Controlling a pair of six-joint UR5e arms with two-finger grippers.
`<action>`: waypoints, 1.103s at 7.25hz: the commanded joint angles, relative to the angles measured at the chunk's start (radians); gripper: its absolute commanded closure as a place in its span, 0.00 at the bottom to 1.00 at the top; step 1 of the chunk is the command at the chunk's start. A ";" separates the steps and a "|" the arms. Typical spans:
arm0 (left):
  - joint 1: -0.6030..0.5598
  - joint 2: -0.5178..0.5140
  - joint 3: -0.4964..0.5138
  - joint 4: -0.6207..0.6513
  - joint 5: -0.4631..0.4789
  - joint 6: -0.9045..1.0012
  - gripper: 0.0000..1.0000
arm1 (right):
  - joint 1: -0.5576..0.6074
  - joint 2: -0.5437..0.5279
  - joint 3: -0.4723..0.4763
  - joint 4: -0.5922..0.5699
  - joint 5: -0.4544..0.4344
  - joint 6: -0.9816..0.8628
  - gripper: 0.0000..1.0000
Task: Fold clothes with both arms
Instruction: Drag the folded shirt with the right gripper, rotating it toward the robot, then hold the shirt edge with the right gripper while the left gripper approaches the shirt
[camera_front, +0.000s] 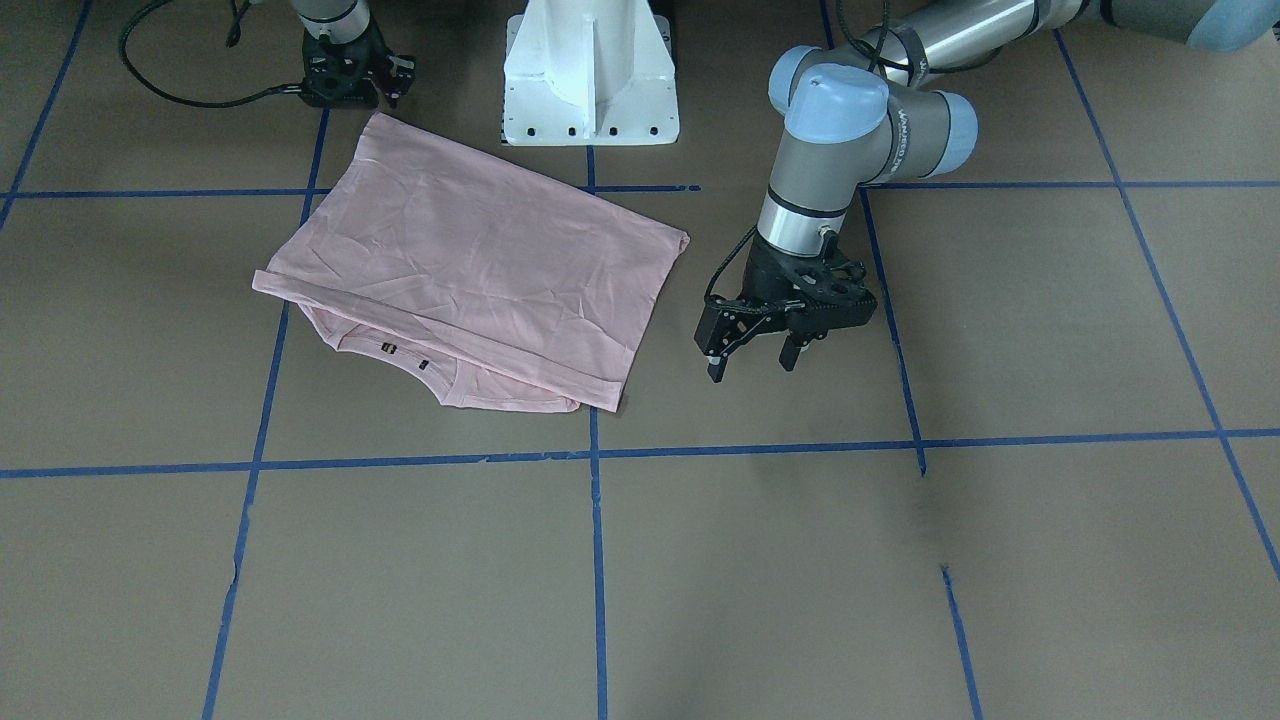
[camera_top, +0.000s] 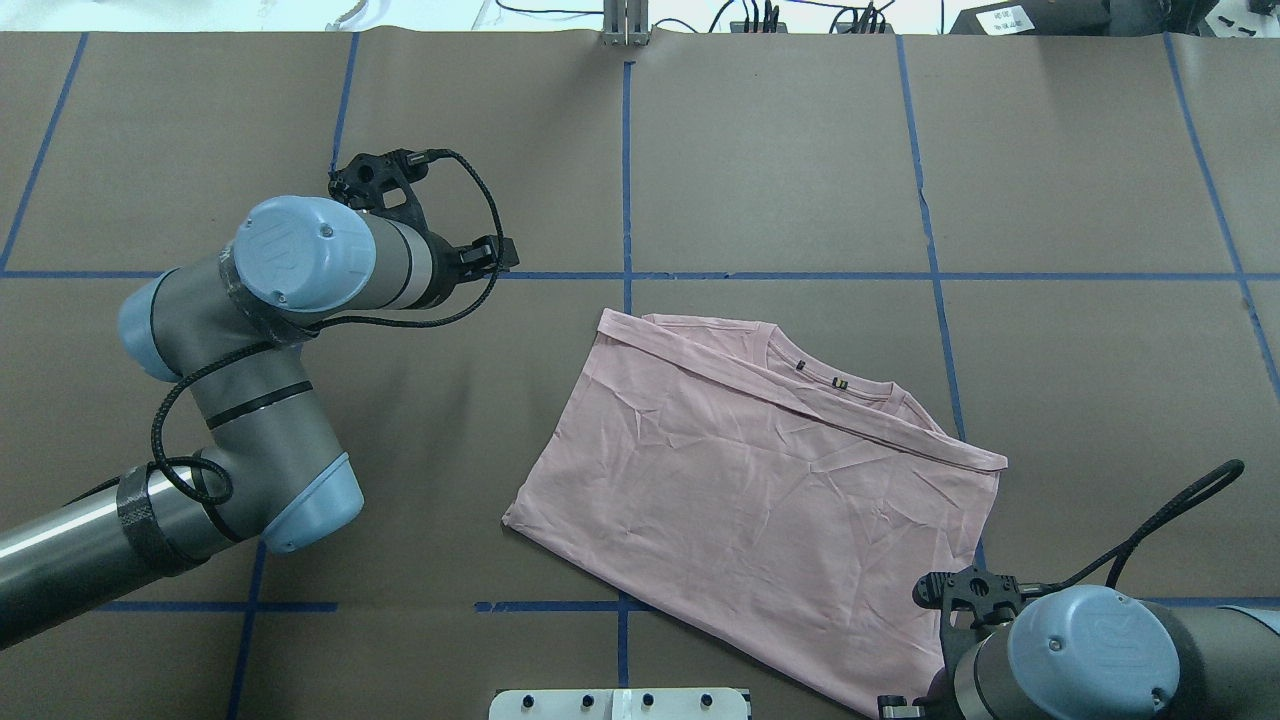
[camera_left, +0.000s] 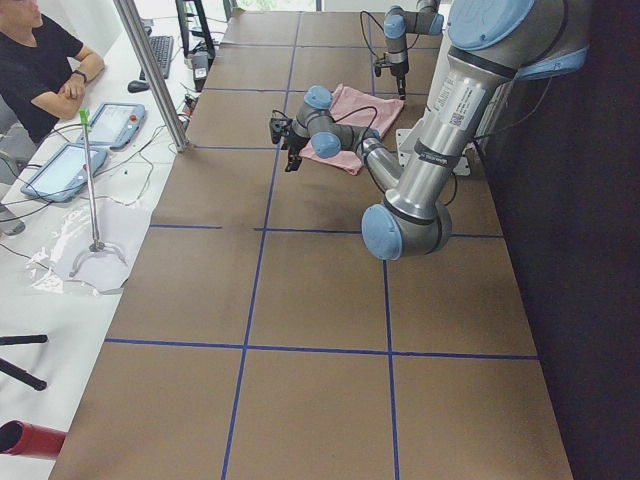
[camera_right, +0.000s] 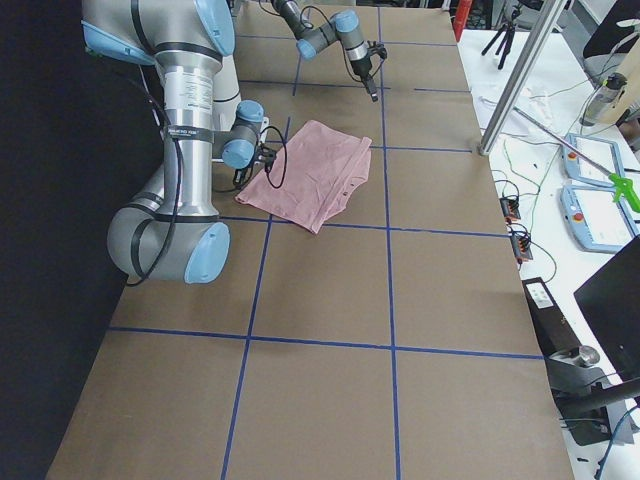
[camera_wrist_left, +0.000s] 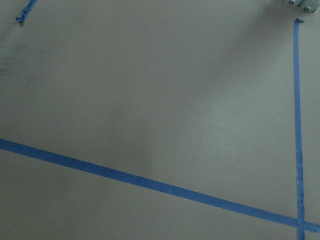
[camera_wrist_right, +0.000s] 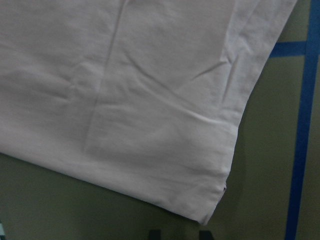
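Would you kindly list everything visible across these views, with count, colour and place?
T-shirt: one, pale pink, folded, lying on the table in front of the pedestal.
Table: one, brown, marked with a grid of blue tape.
Pedestal: one, white, at the robot's edge of the table.
Handheld screens: two, grey-blue, on the white side desk.
Person: one, black top, seated at that desk.
Arms: two, grey with light-blue caps; left arm beside the shirt, right arm at its corner.
Left pincer: black, open, apart from the shirt.
Right pincer: black, open, by the shirt's corner.
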 joint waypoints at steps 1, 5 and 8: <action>0.090 0.002 -0.088 0.109 -0.006 -0.133 0.00 | 0.110 0.030 0.045 0.020 -0.011 0.020 0.00; 0.321 -0.002 -0.131 0.308 0.006 -0.448 0.00 | 0.368 0.061 -0.021 0.351 -0.012 0.007 0.00; 0.332 -0.008 -0.114 0.309 0.007 -0.459 0.01 | 0.391 0.107 -0.029 0.358 -0.015 0.008 0.00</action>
